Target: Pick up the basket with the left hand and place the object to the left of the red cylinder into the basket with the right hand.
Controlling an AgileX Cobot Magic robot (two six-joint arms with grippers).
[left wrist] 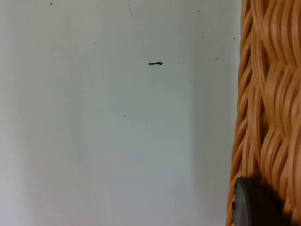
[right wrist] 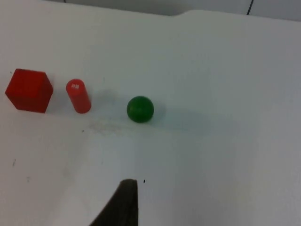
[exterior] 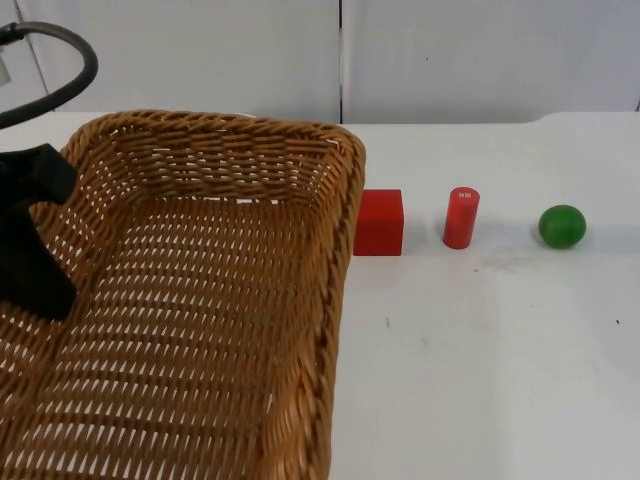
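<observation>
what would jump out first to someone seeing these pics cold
The big woven basket dominates the near left of the top view, with the left claw at its rim. Just past its right wall, a row sits on the white table: a red cube, then an upright red cylinder, then a green ball farthest right. The right claw hangs above the table, short of that row.

White table (exterior: 480, 380) carries a red cube (exterior: 378, 222), red cylinder (exterior: 461, 217) and green ball (exterior: 562, 226) in a row, upper right.
</observation>
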